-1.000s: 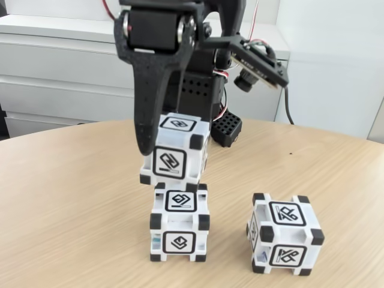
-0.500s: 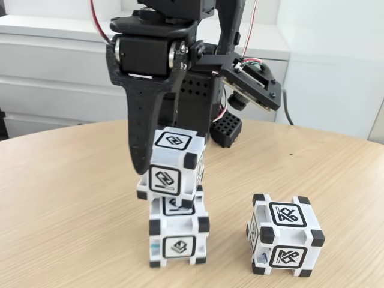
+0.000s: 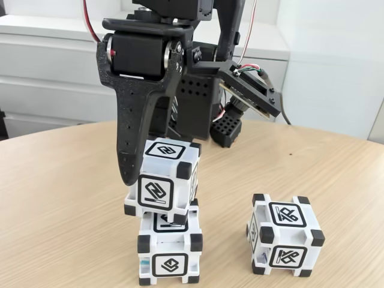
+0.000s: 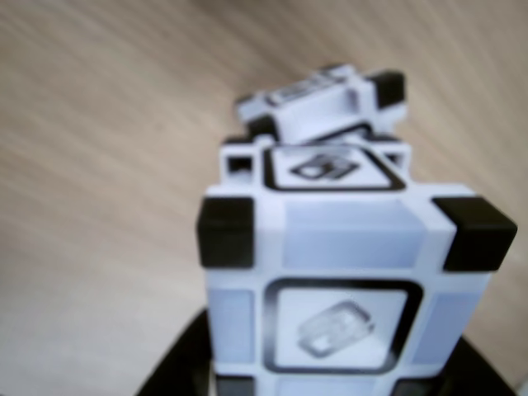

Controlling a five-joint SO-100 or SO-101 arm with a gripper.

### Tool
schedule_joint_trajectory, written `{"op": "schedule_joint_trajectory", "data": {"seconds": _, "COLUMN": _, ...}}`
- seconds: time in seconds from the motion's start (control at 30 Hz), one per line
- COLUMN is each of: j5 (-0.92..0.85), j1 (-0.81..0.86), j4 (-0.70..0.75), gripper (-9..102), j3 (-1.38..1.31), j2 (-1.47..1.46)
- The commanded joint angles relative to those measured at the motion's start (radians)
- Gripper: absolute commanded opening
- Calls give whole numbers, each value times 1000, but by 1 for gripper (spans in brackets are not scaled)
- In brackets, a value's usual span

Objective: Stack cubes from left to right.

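Two stacked, one apart. Fixed view: gripper [image 3: 157,180] clamped on upper cube [image 3: 162,179], tilted and offset over lower cube [image 3: 168,254] directly beneath; likely to slide off or topple both on release. Third cube [image 3: 284,235] well clear to right. Wrist view: held cube [image 4: 337,289] close between fingers, lower cube [image 4: 318,165] just beyond.

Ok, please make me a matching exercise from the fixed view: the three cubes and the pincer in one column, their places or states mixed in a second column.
Column one:
1. upper cube
2. lower cube
3. right cube
4. pincer

Column two:
A. alone on the table
B. shut on a cube
C. on the table, under another cube
D. held, tilted, on the stack

Pairs: 1-D, 2-C, 3-A, 4-B
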Motion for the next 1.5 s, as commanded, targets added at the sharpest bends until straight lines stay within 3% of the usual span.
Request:
{"op": "schedule_joint_trajectory", "data": {"seconds": 0.0, "j5": -17, "j1": 2, "j4": -12, "gripper": 0, "j3": -29, "j2": 21}}
{"op": "schedule_joint_trajectory", "data": {"seconds": 1.03, "j5": -35, "j1": 0, "j4": -72, "gripper": 0, "j3": -117, "j2": -123}}
{"op": "schedule_joint_trajectory", "data": {"seconds": 1.1, "j5": -38, "j1": 0, "j4": -72, "gripper": 5, "j3": -117, "j2": -121}}
{"op": "schedule_joint_trajectory", "data": {"seconds": 1.23, "j5": -63, "j1": 0, "j4": -72, "gripper": 31, "j3": -117, "j2": -121}}
{"op": "schedule_joint_trajectory", "data": {"seconds": 1.47, "j5": -77, "j1": 0, "j4": -69, "gripper": 40, "j3": -109, "j2": -40}}
